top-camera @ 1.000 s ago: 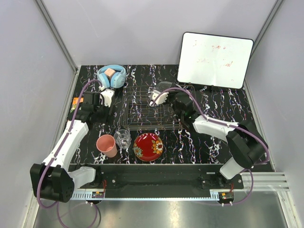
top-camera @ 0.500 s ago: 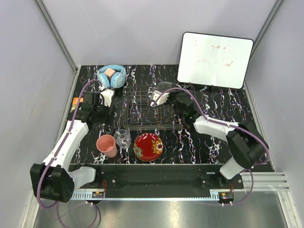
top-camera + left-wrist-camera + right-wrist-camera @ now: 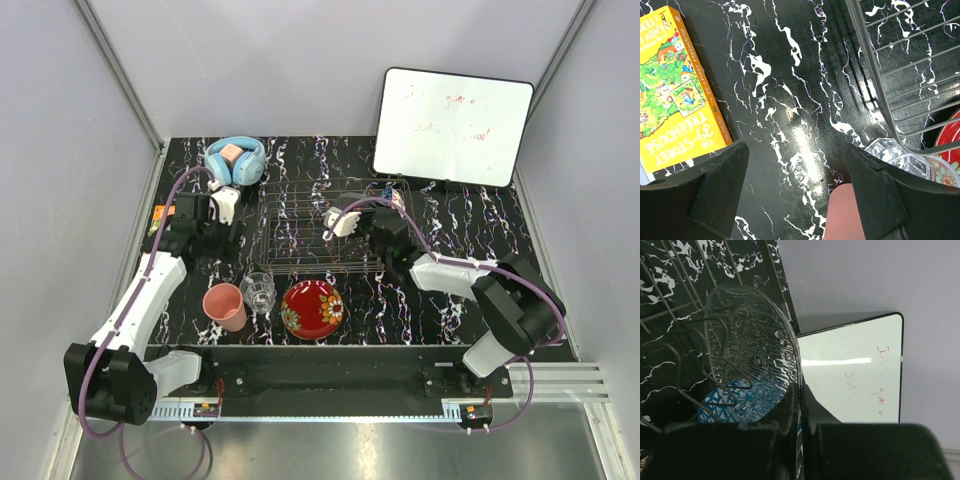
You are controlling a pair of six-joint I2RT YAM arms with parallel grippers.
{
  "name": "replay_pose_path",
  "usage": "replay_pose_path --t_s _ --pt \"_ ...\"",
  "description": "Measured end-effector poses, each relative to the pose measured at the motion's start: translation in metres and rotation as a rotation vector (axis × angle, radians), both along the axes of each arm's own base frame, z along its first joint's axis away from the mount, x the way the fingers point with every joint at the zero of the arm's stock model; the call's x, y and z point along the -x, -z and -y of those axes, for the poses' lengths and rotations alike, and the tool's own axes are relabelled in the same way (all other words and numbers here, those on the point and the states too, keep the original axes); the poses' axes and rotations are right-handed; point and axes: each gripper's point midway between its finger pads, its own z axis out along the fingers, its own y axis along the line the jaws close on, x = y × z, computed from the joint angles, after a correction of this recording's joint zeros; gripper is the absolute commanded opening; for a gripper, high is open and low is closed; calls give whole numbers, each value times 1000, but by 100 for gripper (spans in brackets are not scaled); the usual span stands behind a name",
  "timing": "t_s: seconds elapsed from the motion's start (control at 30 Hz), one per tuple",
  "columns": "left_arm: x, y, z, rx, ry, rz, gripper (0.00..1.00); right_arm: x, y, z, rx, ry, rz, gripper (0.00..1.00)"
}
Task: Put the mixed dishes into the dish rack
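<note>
The right tool (image 3: pixel 800 402) is pinching the clear glass plate (image 3: pixel 752 347) by its rim among the dish rack (image 3: pixel 295 235) wires; likely stiff, slick, fragile. The left tool (image 3: pixel 797 182) is gaping, empty.

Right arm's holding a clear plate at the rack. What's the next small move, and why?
Probably ease the right gripper down slightly to seat the clear plate: it is shut on its rim, with the plate on edge among the dish rack wires, not clearly resting yet.

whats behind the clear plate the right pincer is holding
A blue bowl shows through the clear plate, in the rack. The right pincer covers the bowl's lower part; the rest can be seen through the plate.
</note>
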Motion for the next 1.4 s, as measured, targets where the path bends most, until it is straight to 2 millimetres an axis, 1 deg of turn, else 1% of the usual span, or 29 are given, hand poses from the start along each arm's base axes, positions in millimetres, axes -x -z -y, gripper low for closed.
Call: replay_pose_path --t_s 0.03,0.13,0.17,0.23,0.27,0.3,0.37,0.5,0.57,0.63,0.77,0.8,0.83,0.87,0.97,1.07,1.13,1.17,1.2,1.27,1.37,1.4 --pt "0 0 0 0 0 0 82 2 4 1 2 0 -12 3" --pt "0 0 0 1 0 0 82 3 8 1 -12 3 -27 21" --pt "-1 -1 0 0 0 1 82 3 8 1 -18 4 -30 30" --pt "-2 -1 0 0 0 1 82 3 9 1 -28 7 -37 37" --pt "-2 -1 0 0 0 2 82 4 10 1 -34 8 -38 44" --pt "-2 -1 0 0 0 2 82 4 9 0 -40 9 -40 48" --pt "-2 -2 0 0 0 3 82 5 10 0 -55 19 -44 52" --pt "-2 -2 0 0 0 2 82 7 9 -2 -90 43 -56 53" --pt "-2 -2 0 0 0 3 82 11 4 -2 -114 67 -66 54" --pt "-3 -3 0 0 0 4 82 16 -7 -2 -149 90 -66 55" --pt "-3 -4 0 0 0 9 82 32 -41 -1 -243 145 -63 55" --pt "-3 -5 0 0 0 10 82 40 -52 -3 -274 152 -70 53" --pt "-3 -5 0 0 -1 12 82 48 -60 -7 -299 144 -77 47" --pt "-2 -6 0 -2 -1 13 82 59 -68 -11 -329 136 -91 44" --pt "-2 -9 -1 -4 -4 22 82 97 -84 -25 -447 74 -187 35" --pt "-4 -14 -2 -7 -2 37 82 130 -89 -30 -624 50 -362 38" --pt "-5 -17 -2 -9 -3 46 82 148 -84 -33 -744 48 -498 40" --pt "-5 -18 -2 -9 -3 49 82 156 -78 -34 -782 48 -552 40" --pt "-5 -19 -3 -10 -4 50 82 166 -67 -37 -827 46 -629 40" --pt "-5 -20 -3 -11 -5 52 82 188 -36 -41 -892 58 -779 41" --pt "-6 -22 -3 -11 -6 55 82 218 25 -42 -913 127 -997 43" --pt "-6 -22 -3 -12 -7 55 82 227 42 -42 -908 154 -1055 42"
